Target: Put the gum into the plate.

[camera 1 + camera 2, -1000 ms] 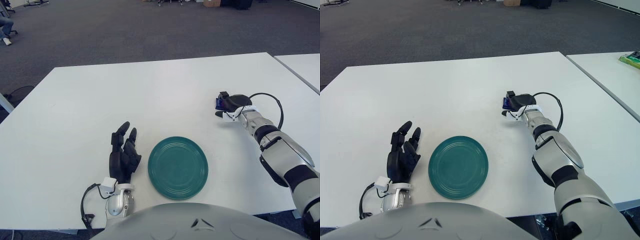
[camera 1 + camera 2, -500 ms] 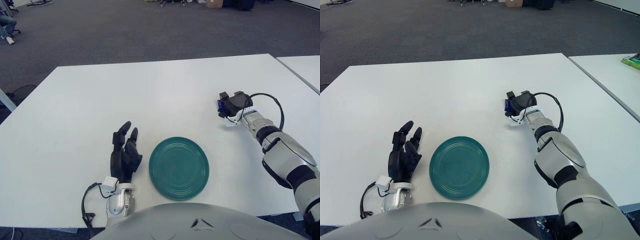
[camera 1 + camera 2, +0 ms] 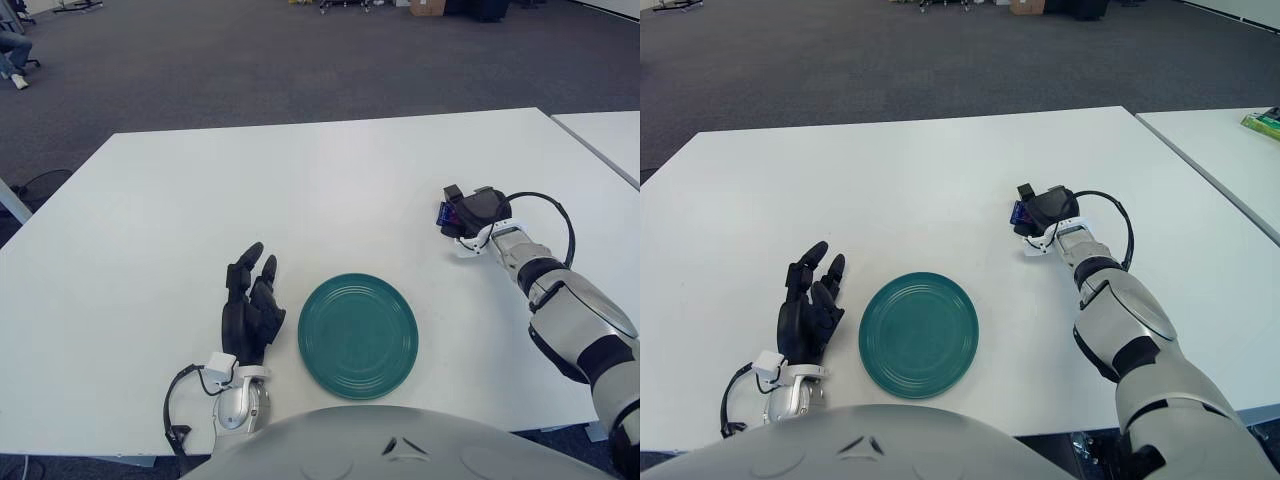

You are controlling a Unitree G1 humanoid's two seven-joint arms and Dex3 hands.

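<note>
A round teal plate (image 3: 357, 335) lies on the white table (image 3: 300, 190) near the front edge. My right hand (image 3: 466, 210) is to the right of and beyond the plate, its fingers curled around a small blue pack of gum (image 3: 443, 213), held just above the table. The gum also shows in the right eye view (image 3: 1018, 212). My left hand (image 3: 250, 305) rests on the table just left of the plate, fingers spread and empty.
A second white table (image 3: 1230, 150) stands to the right, across a narrow gap, with a green object (image 3: 1262, 120) on its far part. Dark carpet lies beyond the table. A black cable (image 3: 545, 205) loops over my right wrist.
My right hand with the gum has shifted slightly right and toward me. The left hand and the plate have not moved.
</note>
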